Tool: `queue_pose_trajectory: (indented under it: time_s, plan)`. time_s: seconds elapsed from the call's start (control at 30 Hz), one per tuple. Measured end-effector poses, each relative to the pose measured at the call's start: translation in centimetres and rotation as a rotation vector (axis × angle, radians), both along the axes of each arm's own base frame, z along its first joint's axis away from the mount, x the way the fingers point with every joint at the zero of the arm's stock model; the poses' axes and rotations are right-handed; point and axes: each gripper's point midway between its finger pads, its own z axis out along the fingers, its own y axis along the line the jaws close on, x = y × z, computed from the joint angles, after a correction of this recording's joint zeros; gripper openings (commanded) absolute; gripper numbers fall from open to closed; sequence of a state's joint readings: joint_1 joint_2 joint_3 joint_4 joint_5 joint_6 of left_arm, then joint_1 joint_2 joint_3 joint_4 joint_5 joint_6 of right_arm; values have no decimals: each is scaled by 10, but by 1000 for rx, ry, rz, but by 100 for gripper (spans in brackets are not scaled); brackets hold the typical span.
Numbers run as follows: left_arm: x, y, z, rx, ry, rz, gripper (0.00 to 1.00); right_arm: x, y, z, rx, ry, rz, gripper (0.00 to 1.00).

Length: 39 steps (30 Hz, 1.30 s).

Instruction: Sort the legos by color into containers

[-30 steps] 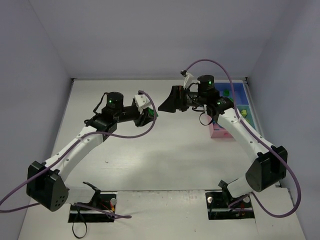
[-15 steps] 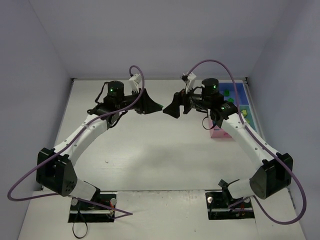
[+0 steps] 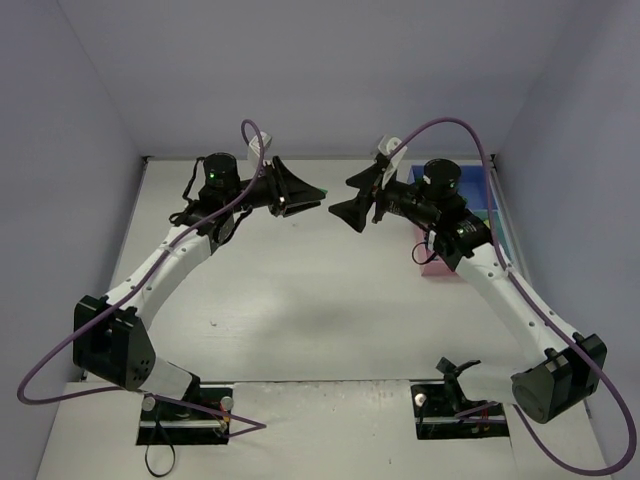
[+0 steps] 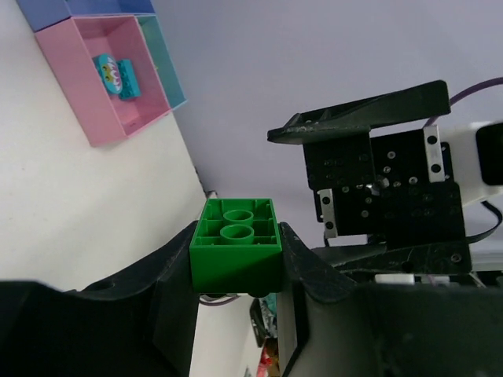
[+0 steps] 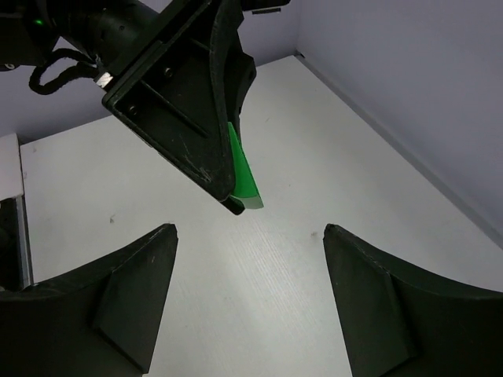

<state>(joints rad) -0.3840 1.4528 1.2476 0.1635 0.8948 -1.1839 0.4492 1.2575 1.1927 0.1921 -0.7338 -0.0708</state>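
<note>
Green brick (image 4: 236, 245) pinched in left hand (image 3: 305, 200) | right hand (image 5: 248, 234) spread, facing it | both above tabletop (image 5: 314, 157)

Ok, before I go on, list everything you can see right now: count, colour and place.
green brick: one, bright green, held above the table in the left arm's jaws
cyan bricks: two, cyan, one with a printed face, inside the pink tray
pink tray: one, pink, right side of the table
blue tray: one, blue, against the pink tray
light blue tray: one, teal-blue, beside the pink tray
table: one, white
cables: two, purple, one looped over each arm
left arm: jaws shut on the green brick
right arm: jaws open and empty, facing the left arm's
</note>
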Motion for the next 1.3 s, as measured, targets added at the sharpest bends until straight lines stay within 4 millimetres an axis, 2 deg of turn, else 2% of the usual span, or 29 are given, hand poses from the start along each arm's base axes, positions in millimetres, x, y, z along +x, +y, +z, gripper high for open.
queue_pose_trajectory:
  time_s: [0.23,0.47,0.73,0.87,0.97,1.03,1.07,1.17,1.2,1.23,1.3]
  plan:
    - [-2,-2,20,-85,62,-6,0,2,17,3,-6,-58,41,73]
    - [-5,-2,29,-111,73,-11,0,10,32,3,-18,-78,69,71]
    - [-13,-3,38,-121,59,-22,0,12,41,22,7,-129,91,65]
    - [-14,-3,40,-128,65,-20,0,11,46,26,15,-139,118,55]
    - [-12,-3,41,-131,66,-9,0,7,52,24,17,-132,149,36]
    - [-11,-2,41,-132,70,-3,0,6,54,22,16,-128,162,27]
    - [-10,-1,41,-133,76,0,0,5,55,22,16,-131,168,17]
    - [-9,-1,42,-142,103,11,0,6,55,22,11,-148,172,3]
    - [-9,-1,42,-143,105,12,1,6,55,22,10,-150,172,0]
    - [-9,-1,42,-143,105,13,15,6,55,22,10,-151,171,0]
    - [-8,-1,42,-143,105,13,17,7,54,22,8,-151,166,0]
